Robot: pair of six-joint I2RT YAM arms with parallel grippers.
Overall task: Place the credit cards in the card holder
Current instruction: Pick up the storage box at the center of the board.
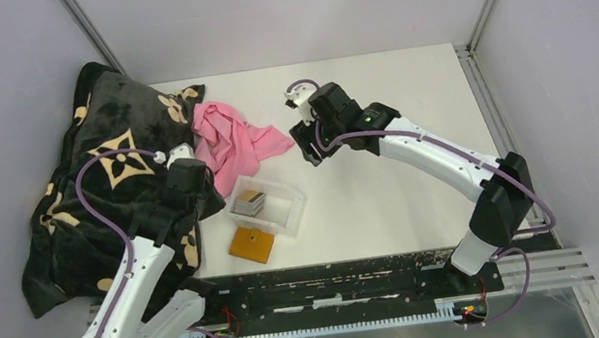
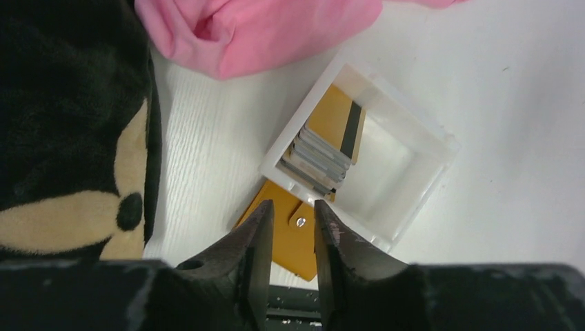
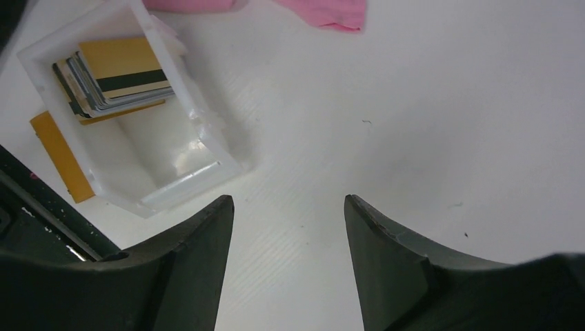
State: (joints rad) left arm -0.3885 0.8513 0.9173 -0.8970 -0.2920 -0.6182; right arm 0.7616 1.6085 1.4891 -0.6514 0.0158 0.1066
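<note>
Left jaws narrow, toward card holder (image 2: 295,245)

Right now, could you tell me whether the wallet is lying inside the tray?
No, the wallet lies outside the tray, at its near edge; only the cards sit inside.

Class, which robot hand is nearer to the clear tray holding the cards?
Left. The left hand hovers just left of the tray; the right hand hangs farther off, beyond its far-right corner.
</note>
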